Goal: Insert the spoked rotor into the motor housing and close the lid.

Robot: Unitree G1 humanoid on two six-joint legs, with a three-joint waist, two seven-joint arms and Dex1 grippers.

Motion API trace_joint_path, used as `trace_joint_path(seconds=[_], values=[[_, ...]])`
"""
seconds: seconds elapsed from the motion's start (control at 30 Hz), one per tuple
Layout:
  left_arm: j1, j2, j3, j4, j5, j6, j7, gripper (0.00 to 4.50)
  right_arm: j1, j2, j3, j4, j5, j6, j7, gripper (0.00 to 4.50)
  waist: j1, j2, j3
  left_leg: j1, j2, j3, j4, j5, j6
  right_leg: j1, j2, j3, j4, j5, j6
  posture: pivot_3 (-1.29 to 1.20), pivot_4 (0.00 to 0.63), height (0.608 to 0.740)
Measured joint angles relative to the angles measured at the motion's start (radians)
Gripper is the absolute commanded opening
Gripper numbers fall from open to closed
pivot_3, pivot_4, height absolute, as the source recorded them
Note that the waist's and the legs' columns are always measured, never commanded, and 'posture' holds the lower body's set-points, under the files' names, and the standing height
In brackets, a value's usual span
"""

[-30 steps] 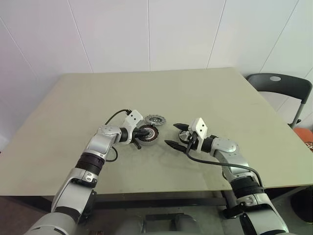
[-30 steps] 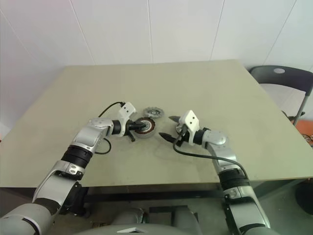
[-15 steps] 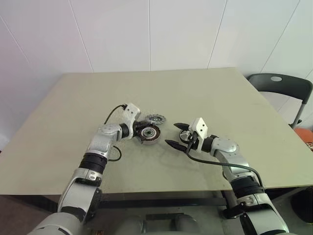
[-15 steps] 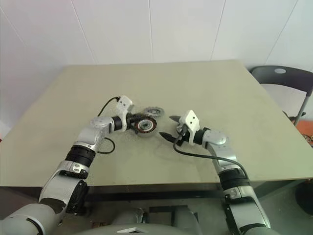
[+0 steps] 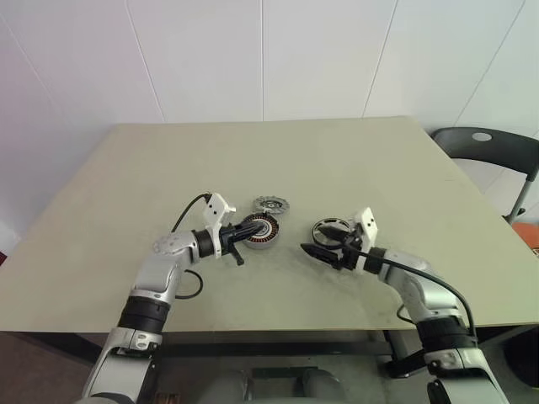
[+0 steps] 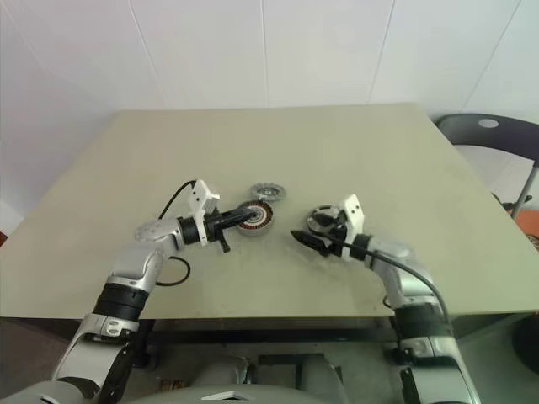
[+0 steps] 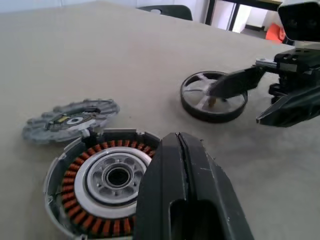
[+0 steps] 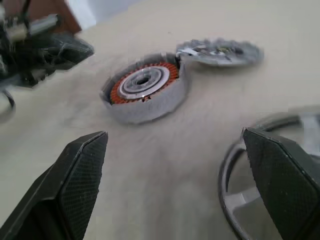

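Right gripper (image 5: 324,241) at lower centre-right of the head view, jaws spread wide and holding nothing; one finger reaches over the spoked rotor (image 7: 214,96), the other sits on the near side of it, outside the rim. Can't tell if either finger touches it. Rotor lies flat on the table (image 5: 354,160), dark rim, open spokes. Left gripper (image 5: 246,229) sits left of centre, jaws clenched together, empty; its tip is over the near edge of the motor housing (image 5: 261,230), contact unclear. Housing is just left of centre, copper windings and silver hub face up, nothing in it. Just beyond it, touching or nearly so, a flat grey toothed lid (image 5: 270,204) lies on the table. Black chair (image 5: 488,147) at far right edge, behind the table, white wall beyond.
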State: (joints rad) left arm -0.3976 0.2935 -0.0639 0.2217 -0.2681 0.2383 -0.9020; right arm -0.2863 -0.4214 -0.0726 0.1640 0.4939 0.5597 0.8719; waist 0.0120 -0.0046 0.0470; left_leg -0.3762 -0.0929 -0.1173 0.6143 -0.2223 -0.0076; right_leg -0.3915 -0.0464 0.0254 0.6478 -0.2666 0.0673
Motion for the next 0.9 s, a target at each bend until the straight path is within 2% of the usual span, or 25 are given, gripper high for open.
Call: trace_joint_path(seconds=[0.17, 0.33, 0.63, 0.8, 0.9], values=[[0.044, -0.028, 0.025, -0.001, -0.002, -0.140, 0.040, 0.04, -0.047, -0.026, -0.236, -0.021, 0.233, 0.278, -0.113, 4.50, 0.003, 0.000, 0.000, 0.001, 0.000, 0.000, 0.001, 0.000, 0.000, 0.002, 0.000, 0.000, -0.001, -0.001, 0.000, 0.00, 0.000, 0.740], [0.051, -0.042, 0.027, -0.001, -0.001, -0.192, 0.066, 0.04, -0.101, -0.036, -0.395, -0.008, 0.391, 0.403, -0.192, 4.50, 0.001, 0.000, 0.000, 0.001, 0.000, 0.001, 0.000, 0.000, 0.001, 0.001, 0.000, 0.000, -0.001, 0.000, 0.002, 0.00, 0.000, 0.740], [0.069, -0.048, 0.027, -0.001, -0.003, -0.211, 0.085, 0.04, -0.102, -0.071, -0.439, 0.177, 0.374, 0.565, -0.398, 4.50, 0.001, 0.001, 0.000, 0.001, 0.000, 0.002, 0.000, -0.001, 0.002, 0.001, 0.000, 0.001, -0.001, 0.000, 0.001, 0.00, 0.000, 0.740], [0.077, -0.054, 0.026, -0.001, -0.003, -0.209, 0.098, 0.04, -0.102, -0.074, -0.471, 0.183, 0.399, 0.685, -0.449, 4.50, 0.001, 0.001, 0.000, 0.001, 0.000, 0.002, 0.000, -0.001, 0.002, 0.002, 0.000, 0.001, -0.001, 0.001, 0.002, 0.00, 0.000, 0.740], [0.082, -0.054, 0.026, -0.001, -0.003, -0.208, 0.101, 0.04, -0.102, -0.039, -0.493, 0.169, 0.427, 0.736, -0.484, 4.50, 0.000, 0.001, 0.000, 0.001, 0.000, 0.002, 0.000, -0.001, 0.002, 0.002, 0.001, 0.000, -0.001, 0.000, 0.003, 0.00, 0.000, 0.740]])
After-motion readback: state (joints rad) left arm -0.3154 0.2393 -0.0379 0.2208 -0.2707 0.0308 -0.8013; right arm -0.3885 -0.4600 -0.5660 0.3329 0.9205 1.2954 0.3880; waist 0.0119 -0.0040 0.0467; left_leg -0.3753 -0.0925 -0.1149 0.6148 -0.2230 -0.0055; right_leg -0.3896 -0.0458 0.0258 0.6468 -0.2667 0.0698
